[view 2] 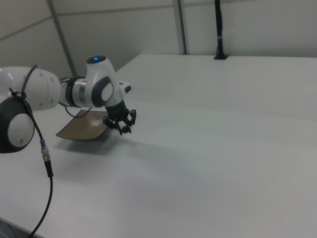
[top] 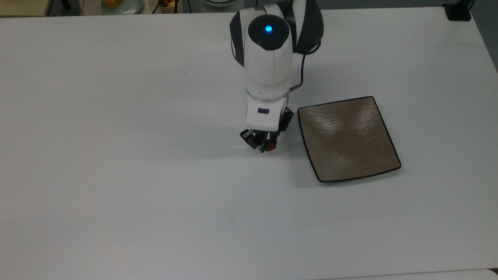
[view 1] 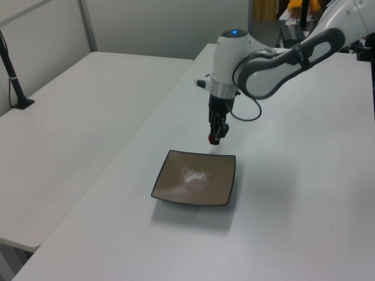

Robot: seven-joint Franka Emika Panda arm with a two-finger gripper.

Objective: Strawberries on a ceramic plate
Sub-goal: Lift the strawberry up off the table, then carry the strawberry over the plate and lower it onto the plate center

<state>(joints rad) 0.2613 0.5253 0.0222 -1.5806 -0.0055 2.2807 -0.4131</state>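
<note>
Strawberry (top: 271, 146) between the tool's (top: 264, 144) fingers (above the table (top: 116, 175)).

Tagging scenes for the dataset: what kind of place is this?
Probably a robotics lab or office test room: a bare white table with only a robot arm and a brown plate, a second white table, and plain partition walls.
</note>
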